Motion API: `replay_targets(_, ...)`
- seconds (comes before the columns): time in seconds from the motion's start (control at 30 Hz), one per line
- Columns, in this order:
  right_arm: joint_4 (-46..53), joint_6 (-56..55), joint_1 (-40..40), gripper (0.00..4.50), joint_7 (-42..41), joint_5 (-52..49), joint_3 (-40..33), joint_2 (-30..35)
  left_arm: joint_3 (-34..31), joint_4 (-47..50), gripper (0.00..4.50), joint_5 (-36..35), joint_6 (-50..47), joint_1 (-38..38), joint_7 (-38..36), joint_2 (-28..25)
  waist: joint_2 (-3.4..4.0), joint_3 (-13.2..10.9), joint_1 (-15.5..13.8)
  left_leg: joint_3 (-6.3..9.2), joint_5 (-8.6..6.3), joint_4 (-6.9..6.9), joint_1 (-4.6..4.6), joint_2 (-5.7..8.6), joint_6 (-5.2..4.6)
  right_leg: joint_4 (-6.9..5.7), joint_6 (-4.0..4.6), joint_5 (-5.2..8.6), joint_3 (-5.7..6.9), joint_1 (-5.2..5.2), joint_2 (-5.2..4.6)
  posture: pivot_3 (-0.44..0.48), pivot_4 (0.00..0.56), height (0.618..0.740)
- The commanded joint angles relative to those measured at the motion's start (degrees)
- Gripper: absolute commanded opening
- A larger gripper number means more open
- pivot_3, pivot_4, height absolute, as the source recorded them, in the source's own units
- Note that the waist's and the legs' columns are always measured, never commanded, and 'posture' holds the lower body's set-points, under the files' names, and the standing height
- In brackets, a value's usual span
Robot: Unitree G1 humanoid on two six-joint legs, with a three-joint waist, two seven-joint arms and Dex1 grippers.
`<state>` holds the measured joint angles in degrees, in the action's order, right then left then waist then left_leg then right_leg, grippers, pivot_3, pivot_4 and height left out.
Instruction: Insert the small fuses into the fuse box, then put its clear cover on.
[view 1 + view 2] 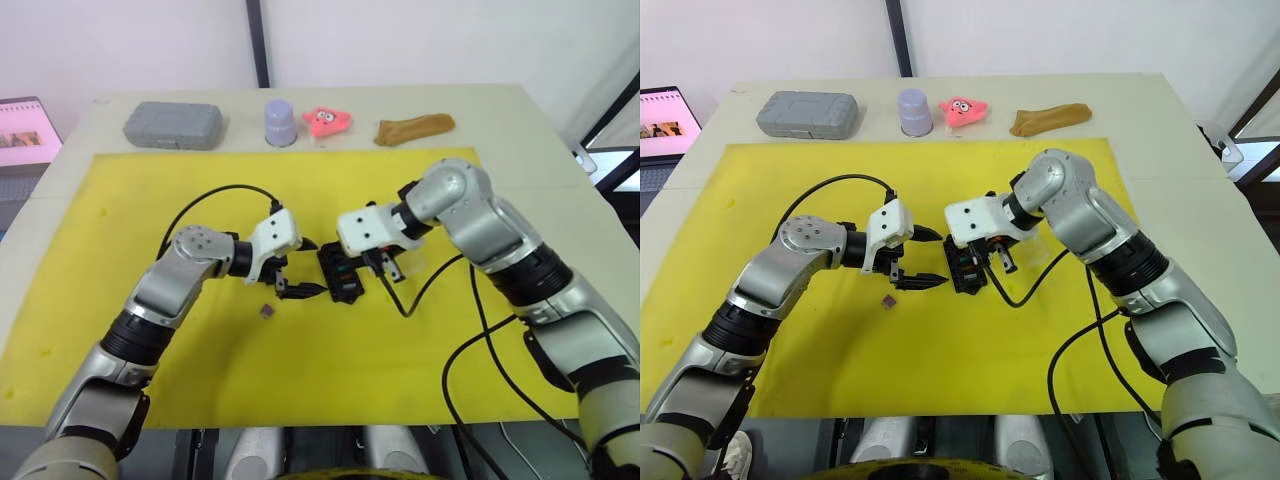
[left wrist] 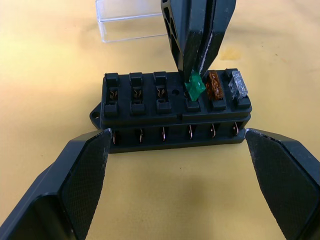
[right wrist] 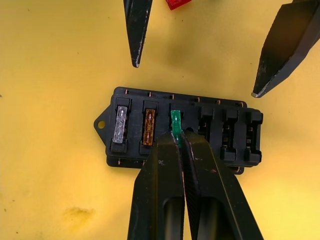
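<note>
The black fuse box (image 1: 341, 276) lies mid-mat on the yellow mat (image 1: 140, 200). My right gripper (image 3: 178, 138) is shut on a green fuse (image 3: 175, 124), which stands tilted in the third slot of the fuse box (image 3: 134, 126), beside an orange fuse (image 3: 149, 131) and a grey fuse (image 3: 121, 125). The other three slots are bare. My left gripper (image 2: 177, 133) is open, one finger at each end of the box and not touching it. The clear cover (image 2: 131, 20) lies just to the right of the box. A red fuse (image 3: 177, 3) and a dark fuse (image 1: 266, 312) lie loose on the mat.
Along the table's far edge sit a grey case (image 1: 172, 125), a lavender cup (image 1: 280, 122), a pink toy (image 1: 328, 120) and a brown object (image 1: 414, 128). A laptop (image 1: 25, 135) stands off to the left. Black cables (image 1: 470, 330) trail from both wrists.
</note>
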<state>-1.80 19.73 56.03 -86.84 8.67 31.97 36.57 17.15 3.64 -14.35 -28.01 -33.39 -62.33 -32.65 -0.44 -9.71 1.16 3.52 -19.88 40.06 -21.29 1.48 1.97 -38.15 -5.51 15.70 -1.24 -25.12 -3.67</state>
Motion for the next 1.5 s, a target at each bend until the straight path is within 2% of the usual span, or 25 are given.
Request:
replay_targets(0.03,0.74,0.44,-0.78,0.0,-0.71,0.95,2.14,-0.85,-1.37,1.74,4.46,-0.42,1.16,-0.48,-0.25,-0.11,0.0,0.0,0.0,0.0,0.0,0.0,0.0,0.0,0.0,0.0,0.0,0.0,0.0,0.0,0.0,0.0,0.15,0.74)
replay_targets(0.3,2.56,6.53,-0.42,0.0,-1.37,0.1,2.06,-2.19,-1.41,1.9,4.46,-0.44,1.0,-0.41,-0.17,-0.14,0.0,0.0,0.04,0.0,0.0,0.0,0.0,0.0,0.0,0.0,0.0,0.0,0.0,-0.01,0.0,0.0,0.15,0.74)
replay_targets(0.8,2.68,11.0,-0.32,0.0,0.42,2.34,2.37,-2.57,-1.4,2.18,4.46,-0.44,0.79,-0.12,0.08,-0.22,0.0,0.0,0.05,0.01,0.0,-0.01,0.0,0.0,0.0,0.0,0.0,0.0,0.0,-0.01,0.0,0.0,0.15,0.74)
replay_targets(1.3,3.38,10.24,-1.09,0.0,1.96,2.06,1.29,-2.09,-1.18,1.09,4.46,-0.08,1.29,-0.92,-0.42,-0.18,0.0,0.0,0.04,0.01,0.0,-0.01,0.0,0.0,0.0,0.0,0.0,0.0,0.0,-0.01,0.0,0.0,0.15,0.74)
replay_targets(1.4,3.39,10.1,-0.98,0.94,2.31,2.15,1.15,-2.06,-1.2,1.04,4.5,-0.06,1.3,-0.97,-0.44,-0.18,0.0,0.0,-0.05,0.01,0.0,-0.01,-0.02,0.0,0.0,0.0,0.0,0.0,0.0,-0.02,0.0,0.0,0.15,0.74)
replay_targets(1.5,3.16,10.38,-0.31,0.94,2.85,1.73,0.63,-2.12,-1.25,1.04,4.5,-0.04,1.35,-0.9,-0.45,-0.27,0.0,-0.01,-0.1,0.02,0.0,-0.01,-0.1,0.02,0.0,0.01,0.0,0.0,0.01,-0.1,-0.02,0.0,0.15,0.74)
